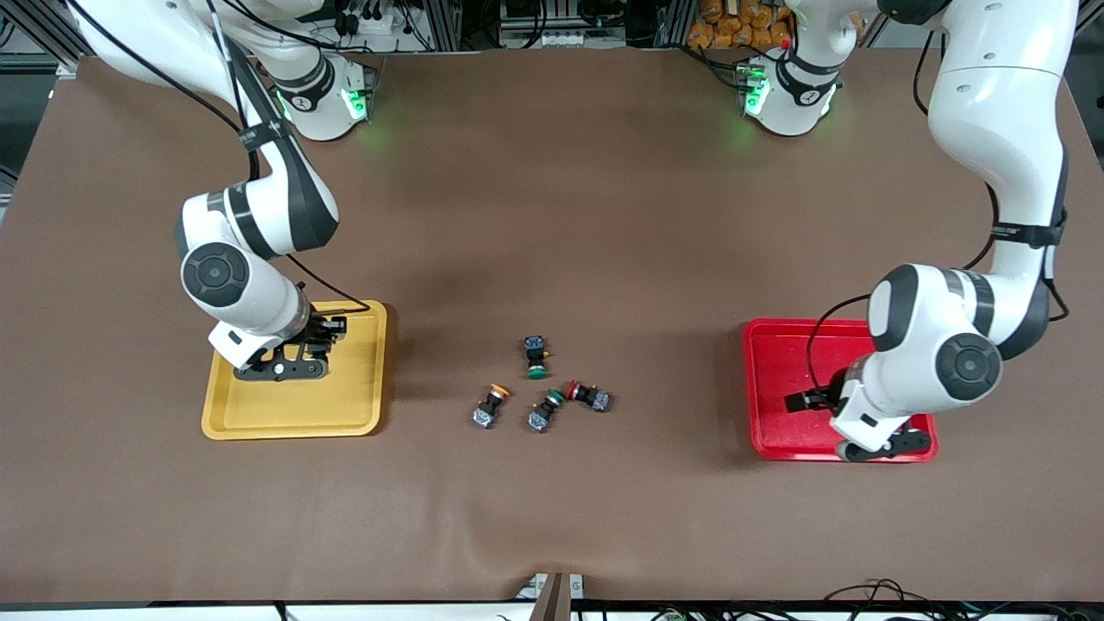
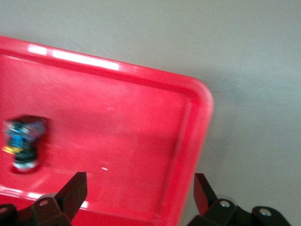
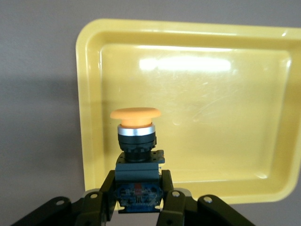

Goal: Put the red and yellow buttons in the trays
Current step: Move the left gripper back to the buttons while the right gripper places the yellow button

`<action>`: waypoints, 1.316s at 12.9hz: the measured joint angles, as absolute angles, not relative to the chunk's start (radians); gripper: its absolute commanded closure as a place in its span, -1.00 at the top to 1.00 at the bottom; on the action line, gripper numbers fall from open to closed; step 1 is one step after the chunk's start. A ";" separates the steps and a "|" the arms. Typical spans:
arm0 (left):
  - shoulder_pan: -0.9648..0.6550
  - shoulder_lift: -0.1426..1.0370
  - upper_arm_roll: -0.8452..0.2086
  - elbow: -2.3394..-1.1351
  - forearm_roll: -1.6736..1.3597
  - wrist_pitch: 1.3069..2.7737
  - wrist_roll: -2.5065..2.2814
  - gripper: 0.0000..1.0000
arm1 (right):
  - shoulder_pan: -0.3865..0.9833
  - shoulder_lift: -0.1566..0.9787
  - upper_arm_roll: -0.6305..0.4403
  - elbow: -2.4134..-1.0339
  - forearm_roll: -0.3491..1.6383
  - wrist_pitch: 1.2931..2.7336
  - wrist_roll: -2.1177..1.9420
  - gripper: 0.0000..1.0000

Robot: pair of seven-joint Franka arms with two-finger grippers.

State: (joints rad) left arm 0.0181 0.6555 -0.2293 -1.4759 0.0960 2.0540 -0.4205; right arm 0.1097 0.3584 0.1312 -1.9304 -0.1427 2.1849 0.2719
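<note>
brown cloth [image 1: 552, 216] covered the whole table, with the two white arms reaching down from the top of the frame.

the red tray [image 1: 776, 388] lay at the right of the front view, toward the left arm's end of the table. the yellow tray [image 1: 293, 414] lay at the left of the frame, toward the right arm's end. the two trays sat well apart.

the left gripper [image 2: 138, 200] hung over the red tray near one rounded corner, its fingers spread wide and holding nothing. in the left wrist view a blurred button [image 2: 23, 141] lay inside the red tray; its cap colour could not be told.

the right gripper [image 3: 138, 205] hung over the yellow tray, clenched on the bluish base of an orange-capped button [image 3: 135, 129], which stood cap up between the fingers.

four more buttons lay loose on the cloth in the lower middle of the front view, between the trays. a green-capped button [image 1: 536, 356] lay highest in the frame. below it sat a second orange-capped button [image 1: 490, 407], a second green-capped button [image 1: 544, 411], and a red-capped button [image 1: 589, 396]. the last two lay just beside each other, caps nearly meeting.
</note>
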 measured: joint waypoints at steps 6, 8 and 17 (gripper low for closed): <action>-0.128 0.658 -0.246 -1.480 0.096 2.050 -0.779 1.00 | 0.110 0.423 0.133 -2.002 -0.123 2.330 0.272 -1.00; -0.170 0.662 -0.247 -1.480 0.096 2.051 -0.897 1.00 | 0.108 0.459 0.131 -2.003 -0.123 2.375 0.272 -1.00; -0.292 0.757 -0.245 -1.454 0.095 2.214 -1.186 1.00 | 0.083 0.519 0.130 -1.998 -0.123 2.450 0.272 1.00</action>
State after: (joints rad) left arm -0.2924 0.7571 -0.2450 -1.4538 0.0954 2.2136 -1.1859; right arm 0.0829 0.5191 0.1299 -1.9977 -0.1226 2.4498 0.2722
